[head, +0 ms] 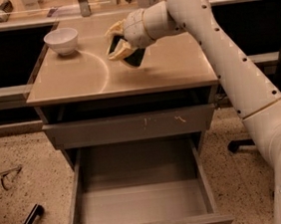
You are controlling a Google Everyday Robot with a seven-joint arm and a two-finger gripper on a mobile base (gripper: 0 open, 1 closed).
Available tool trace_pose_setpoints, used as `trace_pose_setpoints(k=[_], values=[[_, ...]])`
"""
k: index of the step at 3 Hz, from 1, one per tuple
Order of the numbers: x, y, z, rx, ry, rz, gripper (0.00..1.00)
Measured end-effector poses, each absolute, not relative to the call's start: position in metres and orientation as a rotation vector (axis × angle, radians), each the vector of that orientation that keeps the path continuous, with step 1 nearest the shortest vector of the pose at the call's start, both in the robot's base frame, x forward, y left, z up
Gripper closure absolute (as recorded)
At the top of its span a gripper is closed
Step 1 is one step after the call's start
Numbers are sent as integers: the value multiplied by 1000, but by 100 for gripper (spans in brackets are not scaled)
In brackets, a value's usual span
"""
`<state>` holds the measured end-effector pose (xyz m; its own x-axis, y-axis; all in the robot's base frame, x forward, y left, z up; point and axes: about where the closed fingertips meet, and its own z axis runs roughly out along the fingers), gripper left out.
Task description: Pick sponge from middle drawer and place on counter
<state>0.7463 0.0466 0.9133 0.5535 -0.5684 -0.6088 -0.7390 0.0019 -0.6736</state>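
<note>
Sponge (136, 59) is clamped between the pale fingers of the gripper (113, 44), with its dark face showing below and behind them. The gripper hangs just over the counter (166, 73), above the middle of the top. The sponge does not touch the surface. A white bowl (62, 40) stands on the counter well apart from the gripper, toward the view's left edge, at the far corner. Below the gripper is a shut drawer front (132, 126) with pale scratch marks. Lower again, the middle drawer (140, 204) is pulled open, its grey floor showing.
</note>
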Motion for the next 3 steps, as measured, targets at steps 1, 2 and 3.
trace_pose_setpoints(k=[1,2,3], values=[[753,61,892,-1674,1118,295,100],[753,62,891,-1674,1117,300,87],[753,62,891,-1674,1117,300,68]])
